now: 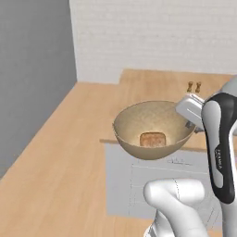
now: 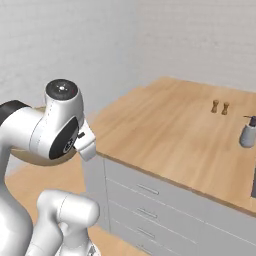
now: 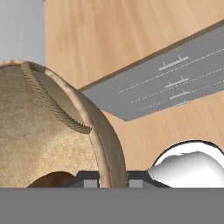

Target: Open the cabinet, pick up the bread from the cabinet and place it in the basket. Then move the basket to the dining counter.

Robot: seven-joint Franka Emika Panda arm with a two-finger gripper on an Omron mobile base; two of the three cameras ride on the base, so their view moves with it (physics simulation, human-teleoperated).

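Domestic kitchen: light-wood dining counter (image 2: 170, 135) over grey drawer fronts (image 2: 150, 200), white tiled wall (image 1: 157, 32), two small shakers (image 2: 220, 106) at far right

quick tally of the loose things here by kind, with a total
basket: 1
bread in the basket: 1
small brown shakers on the counter: 2
grey soap bottle: 1
total: 5

The white arm is rising along the right edge of the left base view, its end effector (image 1: 189, 124) clamping the basket (image 1: 139, 127) rim at centre right.
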